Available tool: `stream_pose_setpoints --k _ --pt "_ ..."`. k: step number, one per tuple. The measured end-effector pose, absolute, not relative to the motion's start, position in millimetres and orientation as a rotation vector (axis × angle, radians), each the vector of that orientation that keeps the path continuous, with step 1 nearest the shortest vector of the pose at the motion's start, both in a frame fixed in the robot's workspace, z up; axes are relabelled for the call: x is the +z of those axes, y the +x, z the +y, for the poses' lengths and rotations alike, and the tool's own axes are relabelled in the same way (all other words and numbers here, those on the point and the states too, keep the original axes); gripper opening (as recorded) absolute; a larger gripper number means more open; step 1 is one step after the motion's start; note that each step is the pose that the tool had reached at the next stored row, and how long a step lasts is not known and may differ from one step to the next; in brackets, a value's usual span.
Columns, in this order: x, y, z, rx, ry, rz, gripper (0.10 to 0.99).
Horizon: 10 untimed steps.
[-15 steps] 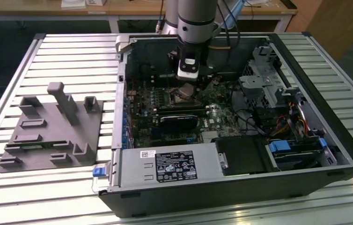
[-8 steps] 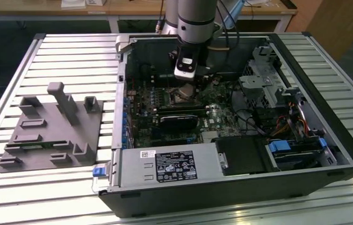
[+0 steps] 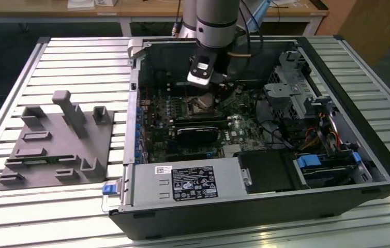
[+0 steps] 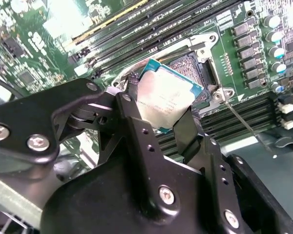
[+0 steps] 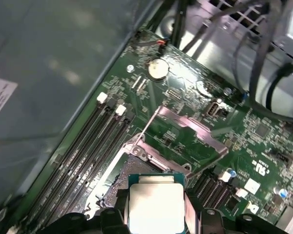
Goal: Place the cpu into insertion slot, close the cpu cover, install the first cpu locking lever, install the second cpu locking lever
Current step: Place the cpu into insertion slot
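Silvery-grey metal tops the cpu [image 4: 163,97], which the gripper [image 4: 161,109] holds by two opposite edges. Its black fingers [image 4: 132,105] are clenched on the chip, so the flat top and the underside contacts go untouched.

In the exterior view the arm [image 3: 212,20] reaches down from twelve o'clock into an open computer case [image 3: 250,217]. The case lies on its side on a slatted metal table [image 3: 77,57]. The gripper sits in the upper middle of the case, over the green circuit board [image 3: 243,132]. A grey moulded fixture [image 3: 57,144] rests on the table at nine o'clock of the case, well apart from the work.

In both wrist views the chip hangs over the insertion slot [image 4: 193,66], whose dark centre shows past one edge of the chip. It looks close above the socket rather than seated, and slightly tilted, though whether a corner already touches cannot be told.

In the first wrist view the cpu cover [image 5: 193,131] is swung back on its hinge beyond the socket, leaving the opening free for the chip. A thin wire locking lever [image 5: 147,124] stands unlatched beside it, which is likely why the cover can stay raised. Long black memory slots [image 5: 93,146] run alongside the socket.
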State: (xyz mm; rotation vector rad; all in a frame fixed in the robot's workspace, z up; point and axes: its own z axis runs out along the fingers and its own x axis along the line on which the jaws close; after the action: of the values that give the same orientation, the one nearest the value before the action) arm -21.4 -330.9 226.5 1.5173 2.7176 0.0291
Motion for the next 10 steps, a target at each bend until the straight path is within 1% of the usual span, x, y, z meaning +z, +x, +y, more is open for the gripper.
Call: stream_pose_setpoints --k 10 --pt "225.9 -21.4 -330.9 0.014 1.689 2.606 0.537"
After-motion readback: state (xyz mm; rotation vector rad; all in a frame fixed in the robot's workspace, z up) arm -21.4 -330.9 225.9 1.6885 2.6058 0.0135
